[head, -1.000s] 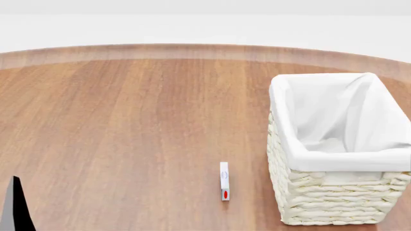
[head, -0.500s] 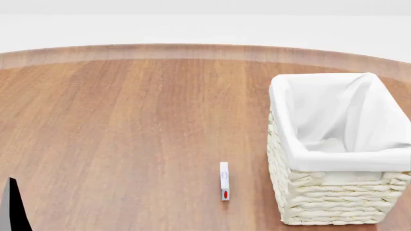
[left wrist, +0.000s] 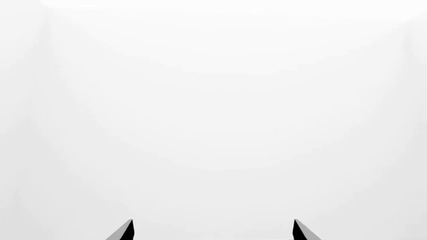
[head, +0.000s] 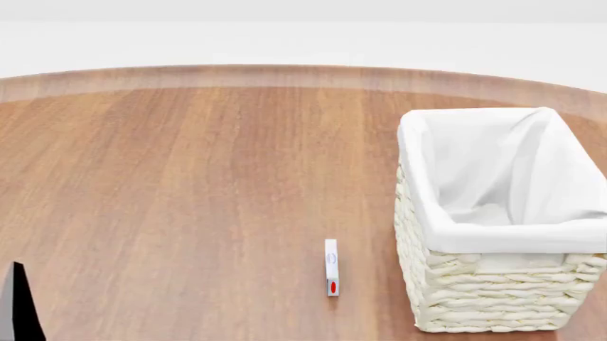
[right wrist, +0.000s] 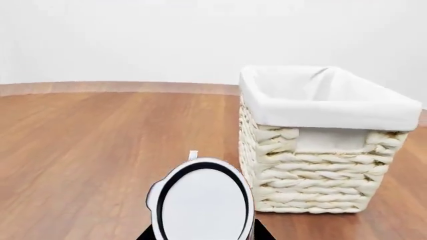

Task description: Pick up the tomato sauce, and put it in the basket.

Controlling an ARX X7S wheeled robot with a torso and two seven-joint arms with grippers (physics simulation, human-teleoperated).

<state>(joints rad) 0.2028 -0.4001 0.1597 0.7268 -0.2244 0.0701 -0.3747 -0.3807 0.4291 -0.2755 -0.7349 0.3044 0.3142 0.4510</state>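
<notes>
In the right wrist view a can with a silver-white top and a dark rim [right wrist: 200,202] sits between my right gripper's [right wrist: 200,235] two black fingers, which press on its sides. I take it for the tomato sauce, though its label is hidden. The cream wicker basket [right wrist: 313,170] with a white liner stands just beyond it, to the right. In the head view the basket [head: 493,298] is at the right, and neither the right gripper nor the can shows. My left gripper [left wrist: 213,231] is open and empty, facing a blank white background. One of its fingertips [head: 19,305] shows at the head view's lower left.
A small thin white piece with a red mark [head: 331,267] stands on the wooden table [head: 190,185] just left of the basket. It also shows behind the can in the right wrist view [right wrist: 193,155]. The table's curved far edge runs along the back.
In the head view my left fingertip has sunk a little lower and further left at the frame's corner. The basket and the small white piece have not moved.
</notes>
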